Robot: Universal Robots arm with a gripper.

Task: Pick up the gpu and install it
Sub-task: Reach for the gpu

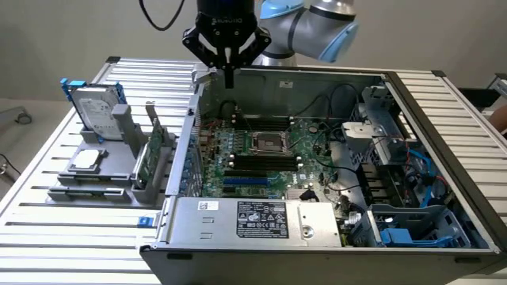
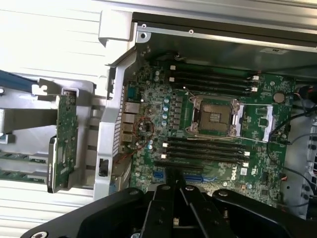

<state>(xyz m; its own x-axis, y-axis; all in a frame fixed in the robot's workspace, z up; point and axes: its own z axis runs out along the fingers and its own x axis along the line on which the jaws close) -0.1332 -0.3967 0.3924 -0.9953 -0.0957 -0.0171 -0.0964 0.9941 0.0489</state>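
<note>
Slatted worktop (image 1: pixel 63 243) | end effector (image 1: pixel 229 76) clenched, empty, above open computer case (image 1: pixel 301 83) | gpu (image 1: pixel 151 151) upright in grey holder (image 1: pixel 83 192) beside case | care: grip top edge squarely, lift straight.

Robotics lab workcell, plain pale wall (image 1: pixel 63 29) behind, slotted aluminium bench (image 1: pixel 63 237) across the frame, open desktop computer case (image 1: pixel 317 80) at centre, grey parts fixture (image 1: pixel 87 193) at left, blue-jointed robot arm (image 1: pixel 317 24) at top
</note>
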